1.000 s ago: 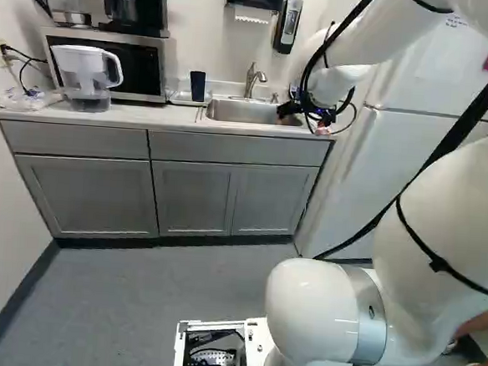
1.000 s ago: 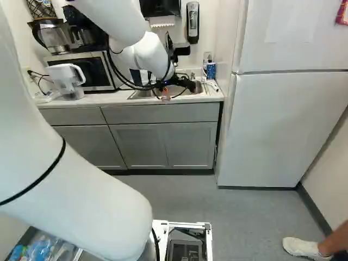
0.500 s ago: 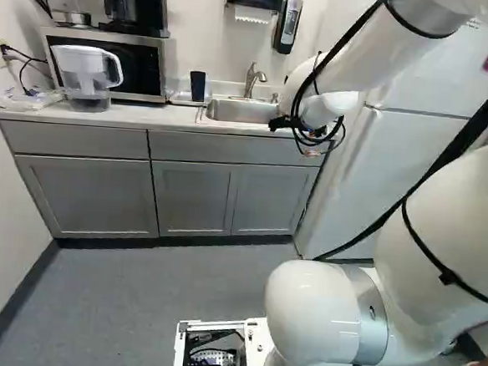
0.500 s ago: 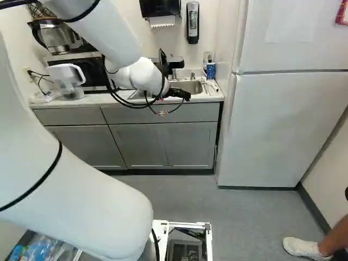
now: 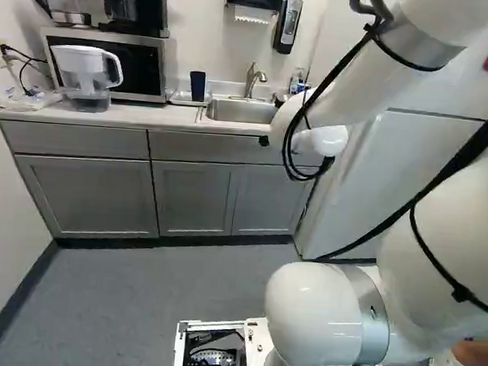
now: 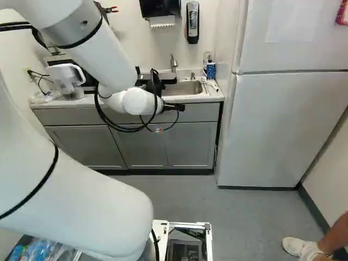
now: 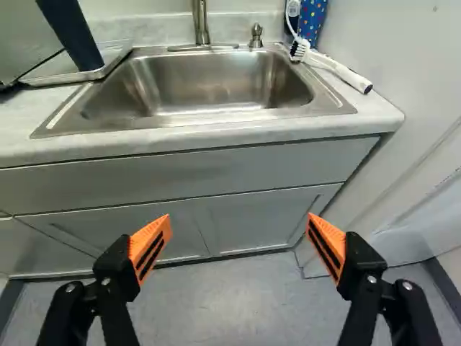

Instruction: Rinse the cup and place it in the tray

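Near: gripper (image 6: 176,107) empty, fingers spread wide apart, orange pads (image 7: 150,249) facing each other, aimed at the counter front. Next, grey cabinets (image 5: 194,198). Beyond them, steel sink (image 7: 212,79) in the counter (image 7: 21,144); dark blue cup (image 5: 197,86) stands on the tray (image 7: 108,59), left of the sink. White-handled brush (image 7: 338,70) on the right. Far: faucet (image 7: 201,21) behind the basin, blue spotted container (image 6: 211,70) at far right.

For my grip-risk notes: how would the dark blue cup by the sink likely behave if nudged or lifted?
The dark blue cup is clearly taller than wide, so a push near its top would probably tip it. Its sides look smooth, with no handle in sight, so it might slip in a loose grip. Its straight outline suggests stiff walls.
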